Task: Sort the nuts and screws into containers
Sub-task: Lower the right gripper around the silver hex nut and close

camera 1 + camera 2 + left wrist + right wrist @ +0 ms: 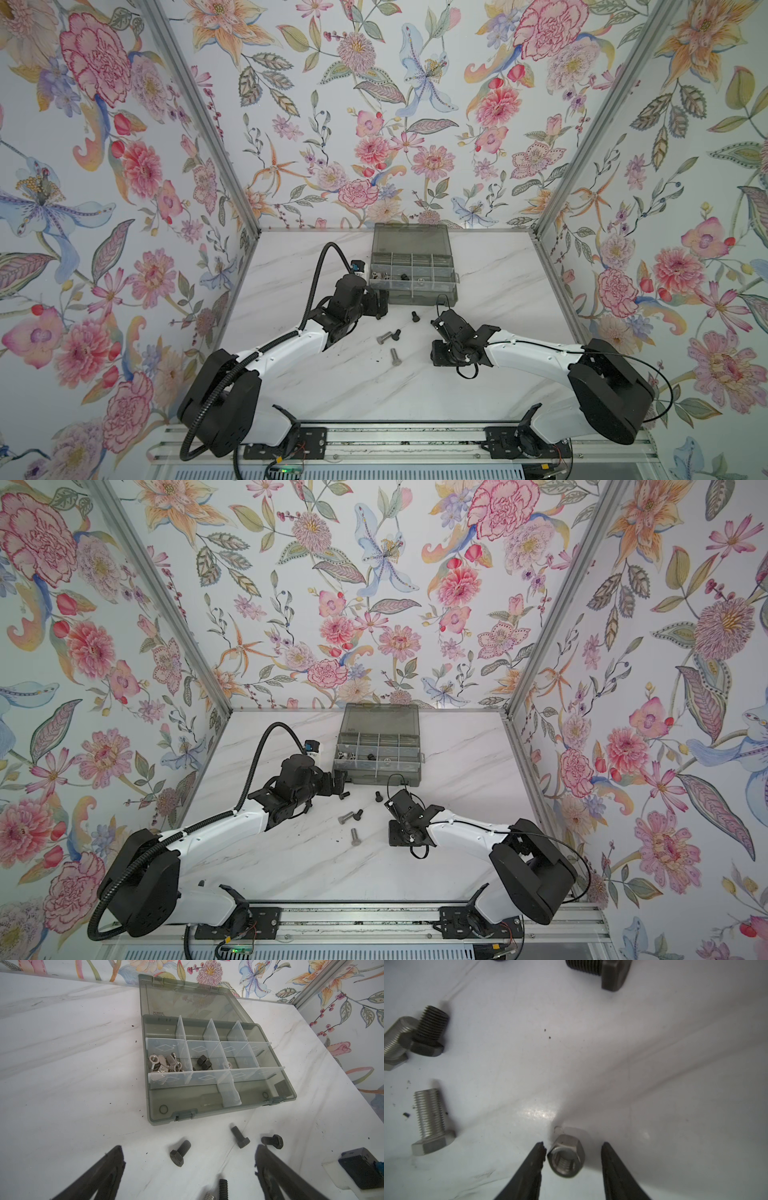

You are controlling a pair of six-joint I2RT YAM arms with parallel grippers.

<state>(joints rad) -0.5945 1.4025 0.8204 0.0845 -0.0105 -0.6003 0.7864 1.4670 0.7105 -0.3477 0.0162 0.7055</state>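
Silver nut lies between the parted right jaws, ungripped; left jaws spread wide

Both top views look steeply down from high over the near edge of the desk, sharing all of it and the organizer box. The left wrist view faces the box from low and near. The right wrist view sits close over a silver hex nut between its fingers.

Marble tabletop, floral walls, possibly grit
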